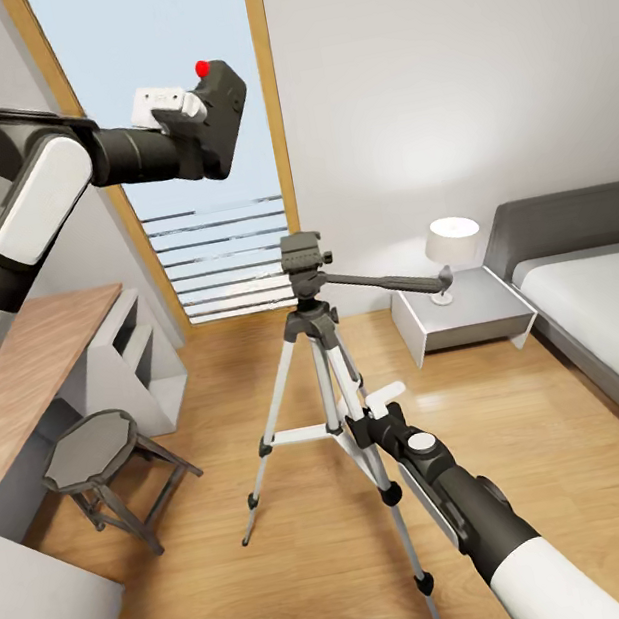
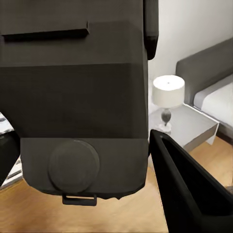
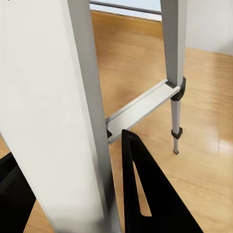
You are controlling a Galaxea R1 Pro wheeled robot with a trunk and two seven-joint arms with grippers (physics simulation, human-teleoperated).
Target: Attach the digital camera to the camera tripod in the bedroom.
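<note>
Step in hand: carrying the digital camera (image 1: 219, 112) to the mount. Left gripper (image 1: 201, 125) is clamped on it, held high in front of the window (image 1: 160, 92), well above and left of the camera tripod (image 1: 318, 348). Right gripper (image 1: 365, 420) brackets a tripod leg (fingers either side in the wrist view), probably steadying it; firm grip or not, can't tell. Next: bring the cam down level onto the tripod's head plate.
</note>
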